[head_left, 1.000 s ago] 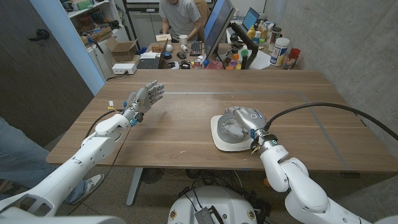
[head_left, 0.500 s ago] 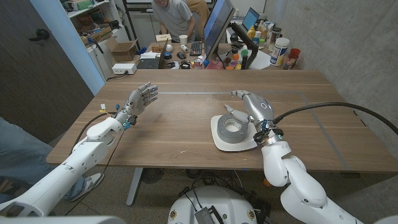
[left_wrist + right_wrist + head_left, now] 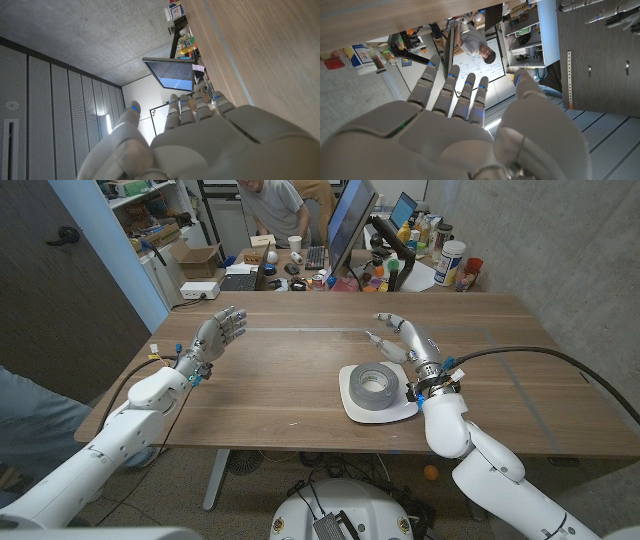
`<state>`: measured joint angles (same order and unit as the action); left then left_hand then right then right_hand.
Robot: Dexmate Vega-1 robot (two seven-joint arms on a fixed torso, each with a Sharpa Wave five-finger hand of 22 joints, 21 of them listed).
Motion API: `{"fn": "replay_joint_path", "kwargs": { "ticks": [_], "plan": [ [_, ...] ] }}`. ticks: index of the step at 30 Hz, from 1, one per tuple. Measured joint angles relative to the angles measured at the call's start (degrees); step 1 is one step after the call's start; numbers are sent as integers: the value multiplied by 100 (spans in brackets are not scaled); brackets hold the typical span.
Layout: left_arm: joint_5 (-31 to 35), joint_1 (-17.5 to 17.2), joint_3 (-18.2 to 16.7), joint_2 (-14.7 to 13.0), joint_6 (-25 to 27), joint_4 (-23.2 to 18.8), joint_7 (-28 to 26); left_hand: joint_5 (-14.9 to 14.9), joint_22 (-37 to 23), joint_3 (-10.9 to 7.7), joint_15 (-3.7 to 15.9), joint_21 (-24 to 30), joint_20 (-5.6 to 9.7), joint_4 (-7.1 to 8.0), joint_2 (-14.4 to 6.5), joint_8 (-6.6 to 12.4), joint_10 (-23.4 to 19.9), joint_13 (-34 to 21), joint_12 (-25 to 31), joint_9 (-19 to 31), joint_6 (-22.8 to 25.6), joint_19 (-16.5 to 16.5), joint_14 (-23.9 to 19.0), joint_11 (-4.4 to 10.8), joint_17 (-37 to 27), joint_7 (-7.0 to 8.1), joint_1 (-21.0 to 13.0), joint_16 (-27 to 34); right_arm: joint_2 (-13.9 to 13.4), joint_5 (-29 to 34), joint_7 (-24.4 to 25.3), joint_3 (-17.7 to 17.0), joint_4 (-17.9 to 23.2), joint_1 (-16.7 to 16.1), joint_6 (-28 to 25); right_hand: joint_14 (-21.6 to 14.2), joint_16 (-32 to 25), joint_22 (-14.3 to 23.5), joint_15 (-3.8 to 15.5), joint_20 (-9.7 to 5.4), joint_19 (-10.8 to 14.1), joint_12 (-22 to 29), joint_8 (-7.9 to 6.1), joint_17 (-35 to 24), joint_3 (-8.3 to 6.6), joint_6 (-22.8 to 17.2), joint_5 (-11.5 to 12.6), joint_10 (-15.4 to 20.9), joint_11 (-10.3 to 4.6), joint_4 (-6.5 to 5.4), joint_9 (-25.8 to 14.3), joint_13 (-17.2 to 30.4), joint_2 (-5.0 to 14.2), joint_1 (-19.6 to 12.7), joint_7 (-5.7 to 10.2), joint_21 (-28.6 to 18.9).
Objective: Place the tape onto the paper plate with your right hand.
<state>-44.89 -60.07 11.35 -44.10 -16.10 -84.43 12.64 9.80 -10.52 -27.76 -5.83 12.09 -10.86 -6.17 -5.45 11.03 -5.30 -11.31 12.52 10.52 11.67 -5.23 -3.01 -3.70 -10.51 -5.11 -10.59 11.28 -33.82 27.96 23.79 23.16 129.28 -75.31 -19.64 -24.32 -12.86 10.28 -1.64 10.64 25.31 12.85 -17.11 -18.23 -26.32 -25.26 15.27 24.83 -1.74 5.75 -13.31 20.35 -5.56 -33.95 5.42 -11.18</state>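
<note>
- A grey roll of tape lies flat on the white paper plate, hole upward, on the right half of the wooden table; the plate sits close to the table's near edge.
- The right hand is raised just beyond the plate's far side, fingers spread apart and holding nothing; it is clear of the tape; a black cable arcs from its wrist across the table's right side.
- In the right wrist view the same hand shows its palm, fingers extended side by side with the thumb set off to one side; nothing lies between them.
- The left hand hovers over the table's left side, well apart from the plate, fingers loosely extended and slightly parted; it holds nothing.
- In the left wrist view that hand is seen from the palm side, fingers reaching out close together, the thumb standing apart; the wood of the table runs alongside.
- Behind the table a person leans over a cluttered desk; a monitor stands edge-on beside them; bottles and jars crowd the far right corner.
- At the far left, a cardboard box rests by a shelf.
</note>
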Motion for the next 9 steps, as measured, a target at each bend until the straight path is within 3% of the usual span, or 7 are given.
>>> {"fn": "replay_joint_path", "kwargs": {
  "ticks": [3,4,9],
  "plan": [
    [30,0,0,0,-4,0,-16,0,0,0,0,0,0,0,-16,0,0,0,0,0,0,0,0,0,0,0,-16,0,10,0,0,-26,-72,37,0,9,0,0,-9,0,0,0,21,-16,16,22,0,-23,23,-16,0,0,0,0,-22,0],
    [40,-60,-22,-63,-13,-178,-20,0,0,0,0,0,0,0,-23,0,0,0,0,0,0,0,0,0,0,0,-23,0,11,-730,147,-29,-97,50,354,8,0,0,-9,0,0,0,21,-25,23,31,0,-30,30,-22,0,0,0,0,-30,0],
    [89,-94,-37,-87,-63,-257,-68,0,0,1,0,0,0,0,-23,0,0,0,0,0,0,0,0,0,0,0,-23,0,-12,-982,215,-32,-232,109,521,39,0,0,-40,0,0,0,21,-27,23,30,0,-30,30,-23,0,0,40,40,-30,0]
  ]
}}
